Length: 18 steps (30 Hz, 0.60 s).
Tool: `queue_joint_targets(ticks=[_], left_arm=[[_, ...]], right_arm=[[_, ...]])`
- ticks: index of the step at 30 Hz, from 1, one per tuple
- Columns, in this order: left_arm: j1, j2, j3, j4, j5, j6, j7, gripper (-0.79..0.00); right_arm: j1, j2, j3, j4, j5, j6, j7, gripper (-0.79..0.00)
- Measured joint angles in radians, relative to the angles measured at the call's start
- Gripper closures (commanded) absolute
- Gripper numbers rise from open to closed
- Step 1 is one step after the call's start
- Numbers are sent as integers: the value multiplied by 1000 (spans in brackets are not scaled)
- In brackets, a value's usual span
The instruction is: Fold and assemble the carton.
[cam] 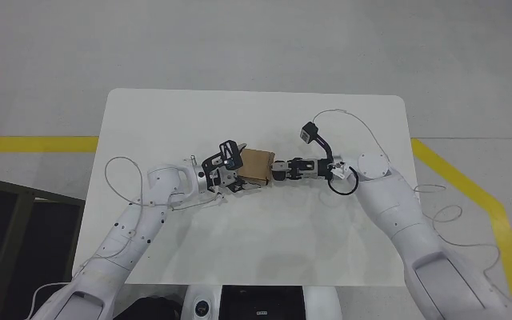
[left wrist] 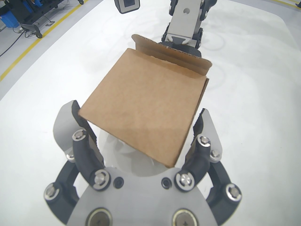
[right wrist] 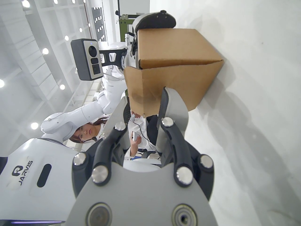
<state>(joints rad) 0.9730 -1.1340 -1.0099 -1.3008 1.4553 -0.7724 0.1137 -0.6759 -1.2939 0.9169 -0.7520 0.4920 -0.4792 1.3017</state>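
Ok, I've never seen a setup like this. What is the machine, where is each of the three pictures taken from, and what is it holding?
It is a robot with two arms, each ending in a two-fingered hand. The top view looks down from a camera above its arms. The other two pictures come from cameras on its wrists, each looking along its own hand. Both arms meet at a brown carton, partly folded, at the middle of the white table. The left hand has a finger against each side of the carton's near end. The right hand pinches a flap at the opposite end.
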Motion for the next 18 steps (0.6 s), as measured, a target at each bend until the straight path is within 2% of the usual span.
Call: queue_joint_targets(ticks=[18], left_arm=[[5,2,-3,-4,5,-2,-1,-785]], right_arm=[[19,8,-6,-5,-124,28,-38,-182]])
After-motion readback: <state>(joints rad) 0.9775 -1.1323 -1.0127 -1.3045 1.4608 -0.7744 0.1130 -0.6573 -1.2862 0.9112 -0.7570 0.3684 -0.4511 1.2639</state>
